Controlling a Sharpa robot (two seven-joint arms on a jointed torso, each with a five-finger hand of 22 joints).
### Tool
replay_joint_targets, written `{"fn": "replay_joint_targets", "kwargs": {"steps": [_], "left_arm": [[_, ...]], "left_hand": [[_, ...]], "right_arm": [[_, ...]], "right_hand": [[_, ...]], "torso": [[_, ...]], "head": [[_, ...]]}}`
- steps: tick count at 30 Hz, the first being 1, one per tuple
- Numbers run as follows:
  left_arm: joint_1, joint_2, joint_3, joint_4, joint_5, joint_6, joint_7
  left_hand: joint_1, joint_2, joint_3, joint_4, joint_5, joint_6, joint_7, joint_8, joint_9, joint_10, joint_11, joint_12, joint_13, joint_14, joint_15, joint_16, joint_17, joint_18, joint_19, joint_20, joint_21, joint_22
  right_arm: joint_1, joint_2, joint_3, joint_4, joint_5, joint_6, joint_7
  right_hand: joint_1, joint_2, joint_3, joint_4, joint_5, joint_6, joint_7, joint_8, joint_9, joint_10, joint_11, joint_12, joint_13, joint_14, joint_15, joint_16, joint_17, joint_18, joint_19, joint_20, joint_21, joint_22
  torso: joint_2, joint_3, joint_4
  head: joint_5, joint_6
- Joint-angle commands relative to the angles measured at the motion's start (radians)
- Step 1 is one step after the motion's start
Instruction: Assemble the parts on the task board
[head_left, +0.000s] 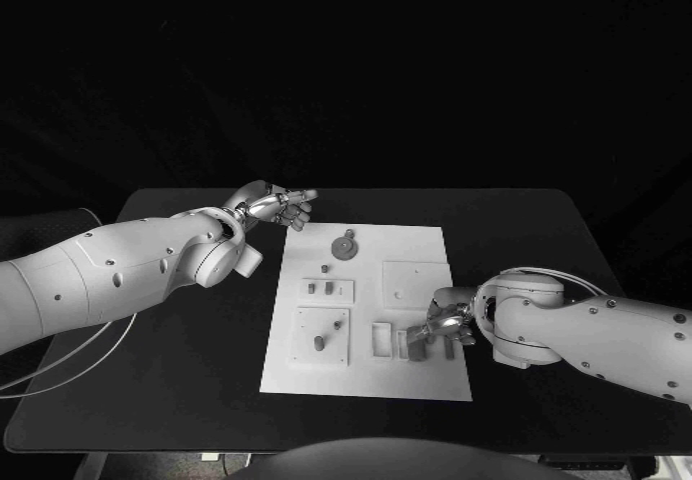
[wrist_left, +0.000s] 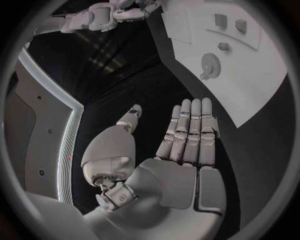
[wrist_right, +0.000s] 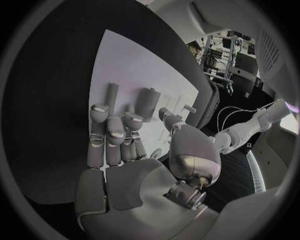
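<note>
Parts (head_left: 319, 343) lie scattered across the white task board (head_left: 418, 380), which sits flat in the middle of the black counter (head_left: 173, 370): a round disc piece (head_left: 346, 244) near the far edge, small blocks mid-board, upright pieces (head_left: 415, 347) near the front right. The right hand (head_left: 441, 332) hovers over that front right corner, its fingers (wrist_right: 114, 137) curled above two upright pieces, holding nothing. The left hand (head_left: 274, 208) hangs off the board's far left corner, fingers (wrist_left: 190, 130) straight, side by side, empty.

A lab: black curtain (wrist_right: 232, 47) behind black table (head_left: 173, 330)
</note>
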Motion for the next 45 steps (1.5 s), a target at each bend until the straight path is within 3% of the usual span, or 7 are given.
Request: {"fn": "replay_joint_targets", "kwargs": {"steps": [1, 27, 32, 36, 37, 41, 45], "left_arm": [[0.001, 0.001, 0.001, 0.006, 0.008, -0.007, 0.007], [0.001, -0.002, 0.001, 0.009, 0.007, 0.003, -0.001], [0.001, -0.002, 0.001, 0.010, 0.007, 0.003, -0.003], [0.001, -0.003, 0.001, 0.010, 0.007, 0.002, -0.005], [0.001, -0.003, 0.001, 0.010, 0.007, 0.002, -0.005], [0.001, -0.003, 0.001, 0.011, 0.005, 0.001, -0.006], [0.001, -0.004, 0.001, 0.010, 0.005, 0.000, -0.008]], "left_hand": [[-0.007, 0.000, 0.001, 0.006, -0.003, -0.006, 0.003, -0.004, -0.001, -0.007, 0.000, -0.005, 0.001, -0.005, 0.001, -0.007, 0.001, 0.021, -0.007, -0.003, -0.006, 0.001], [0.002, 0.005, 0.008, 0.004, 0.009, -0.006, 0.004, -0.004, -0.001, -0.010, 0.002, -0.007, 0.003, -0.007, 0.003, -0.009, 0.003, 0.021, -0.010, -0.001, -0.008, 0.002], [0.008, 0.006, 0.012, 0.001, 0.012, -0.006, 0.004, -0.004, 0.000, -0.010, 0.002, -0.008, 0.003, -0.008, 0.003, -0.009, 0.005, 0.021, -0.010, -0.001, -0.008, 0.003], [0.012, 0.006, 0.013, -0.002, 0.014, -0.006, 0.004, -0.004, 0.000, -0.010, 0.002, -0.008, 0.004, -0.008, 0.003, -0.010, 0.005, 0.021, -0.010, 0.000, -0.008, 0.004], [0.013, 0.006, 0.014, -0.003, 0.014, -0.006, 0.004, -0.004, 0.000, -0.010, 0.002, -0.008, 0.004, -0.008, 0.003, -0.010, 0.006, 0.021, -0.010, 0.000, -0.008, 0.004], [0.016, 0.006, 0.015, -0.005, 0.015, -0.006, 0.004, -0.003, 0.000, -0.010, 0.002, -0.008, 0.005, -0.008, 0.004, -0.010, 0.006, 0.021, -0.010, 0.000, -0.008, 0.005], [0.018, 0.007, 0.015, -0.006, 0.015, -0.006, 0.004, -0.003, 0.000, -0.010, 0.002, -0.008, 0.005, -0.008, 0.004, -0.010, 0.007, 0.021, -0.010, 0.000, -0.008, 0.005]], "right_arm": [[-0.009, 0.007, -0.003, -0.007, -0.022, 0.029, -0.005], [-0.045, 0.041, -0.003, -0.056, -0.003, 0.034, -0.021], [-0.047, 0.042, -0.003, -0.057, -0.002, 0.038, -0.022], [-0.048, 0.040, -0.003, -0.059, -0.003, 0.039, -0.024], [-0.048, 0.039, -0.003, -0.059, -0.004, 0.035, -0.025], [-0.048, 0.033, -0.003, -0.057, -0.010, 0.003, -0.021], [-0.048, 0.026, -0.003, -0.051, 0.010, -0.018, -0.017]], "right_hand": [[0.000, -0.008, 0.000, 0.009, -0.007, 0.009, 0.001, -0.005, -0.005, -0.006, 0.001, 0.007, 0.002, -0.004, -0.001, 0.007, 0.002, 0.048, -0.007, -0.006, 0.007, 0.002], [0.022, 0.039, -0.027, -0.003, -0.001, 0.068, -0.019, 0.025, 0.013, 0.012, -0.018, 0.013, 0.008, 0.006, -0.015, 0.020, 0.014, 0.048, -0.009, -0.002, 0.018, 0.016], [0.053, 0.062, -0.039, -0.049, 0.017, 0.073, -0.021, 0.026, 0.015, 0.015, -0.020, 0.009, 0.007, 0.004, -0.016, 0.019, 0.009, 0.048, -0.010, 0.000, 0.019, 0.019], [0.094, 0.089, -0.058, -0.135, 0.019, 0.075, -0.022, 0.025, 0.016, 0.017, -0.017, 0.005, 0.006, 0.002, -0.014, 0.018, 0.003, 0.048, -0.010, 0.004, 0.020, 0.021], [0.103, 0.099, -0.054, -0.157, 0.096, 0.077, -0.018, 0.025, 0.016, 0.018, -0.019, 0.004, 0.006, 0.001, -0.013, 0.018, 0.002, 0.048, -0.010, 0.006, 0.019, 0.020], [0.144, 0.147, -0.041, -0.244, 0.172, 0.086, -0.022, 0.026, 0.018, 0.022, -0.020, 0.000, 0.005, 0.003, -0.012, 0.017, -0.003, 0.048, -0.005, 0.012, 0.019, 0.020], [0.176, 0.140, 0.014, -0.241, 0.164, 0.097, -0.024, 0.028, 0.018, 0.029, -0.022, -0.003, 0.003, 0.009, -0.011, 0.016, -0.003, 0.048, 0.001, 0.016, 0.018, 0.017]], "torso": [[0.000, -0.0003, -0.0005], [0.000, -0.0009, -0.0006], [0.000, -0.0006, -0.0009], [0.000, -0.0007, -0.0015], [0.000, -0.0007, -0.0016], [0.000, -0.0007, -0.0019], [0.000, -0.0002, -0.0014]], "head": [[0.000, -0.002], [0.003, -0.006], [0.004, -0.006], [0.003, -0.007], [0.002, -0.007], [0.001, -0.006], [0.000, -0.005]]}}
